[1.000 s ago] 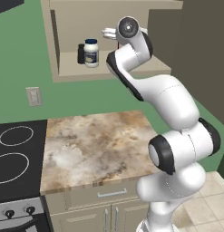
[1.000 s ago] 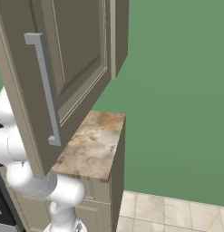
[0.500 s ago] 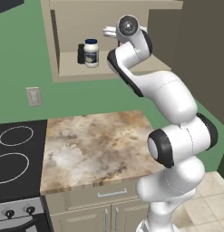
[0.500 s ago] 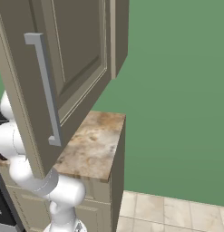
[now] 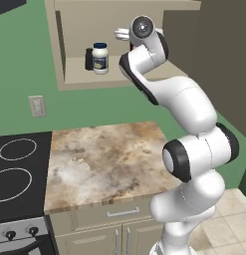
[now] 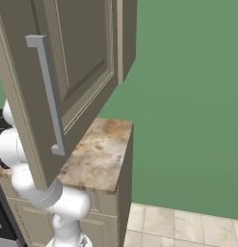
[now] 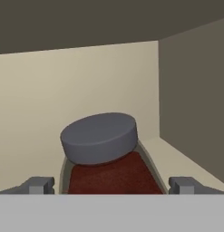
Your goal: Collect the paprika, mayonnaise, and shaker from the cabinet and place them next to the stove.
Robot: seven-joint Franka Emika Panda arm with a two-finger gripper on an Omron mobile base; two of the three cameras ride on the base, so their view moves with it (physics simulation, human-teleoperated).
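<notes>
The paprika (image 7: 104, 156), a dark red bottle with a grey-brown cap, stands on the cabinet (image 5: 74, 69) shelf directly in front of me, its shoulders sitting between my two fingertips (image 7: 38, 185) with a gap on each side. My gripper (image 7: 111, 185) is spread wide and has hold of nothing. Further left on the same shelf stand the mayonnaise (image 5: 99, 58) and, just beside it, the black shaker (image 5: 88, 59); below lie a marbled counter (image 5: 104, 162) and the stove (image 5: 17, 174).

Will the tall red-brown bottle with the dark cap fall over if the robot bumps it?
Probably, if bumped high up. The tall red-brown bottle with the dark cap stands upright and looks narrow for its height. It looks stiff and smooth, so it may slip. The open fingers sit on both sides, which should steady it.
</notes>
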